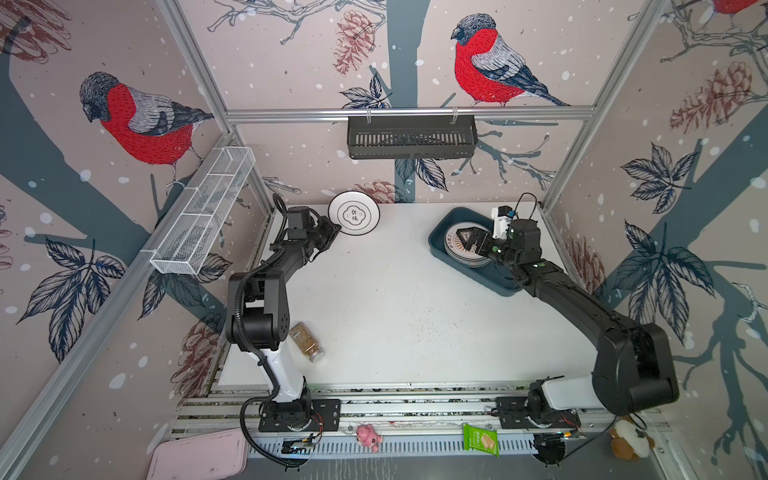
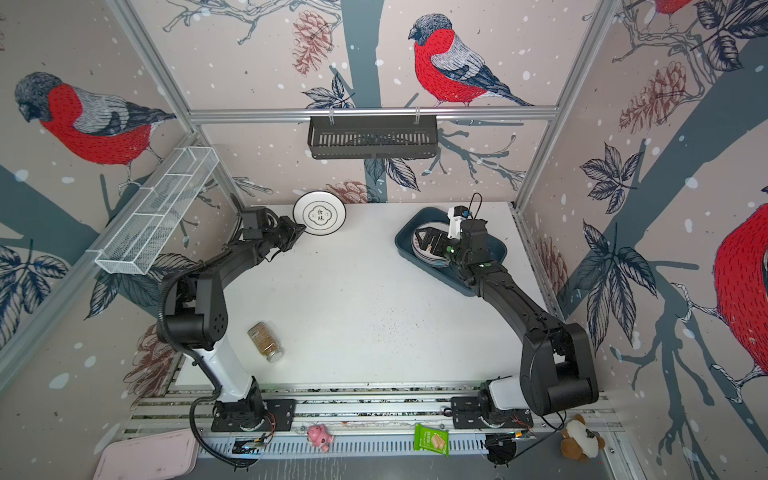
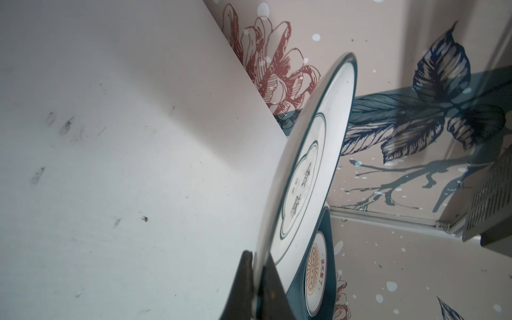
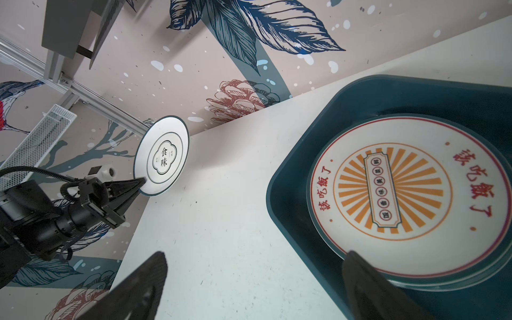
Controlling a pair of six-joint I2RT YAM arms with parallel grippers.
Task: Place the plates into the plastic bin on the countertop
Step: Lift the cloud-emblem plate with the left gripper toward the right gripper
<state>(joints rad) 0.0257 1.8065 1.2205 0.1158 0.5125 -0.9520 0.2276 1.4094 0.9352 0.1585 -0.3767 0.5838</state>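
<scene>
Pinkish bullfinch-and-pinecone wallpaper (image 1: 291, 62) on three walls; aluminium rail (image 1: 291, 114) at back carries black slotted basket (image 1: 411, 139); white mesh shelf (image 1: 203, 212) left.

The white countertop (image 1: 395, 299) bears the teal plastic bin (image 1: 491, 279) far right and a spice jar (image 1: 306, 341) lying near left.

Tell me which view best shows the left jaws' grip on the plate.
Left wrist: close up, the shut left jaws pinch the rim of the tilted plate, one on each face. Right wrist shows plate and grip whole but far off. Both top views show the plate small.
</scene>
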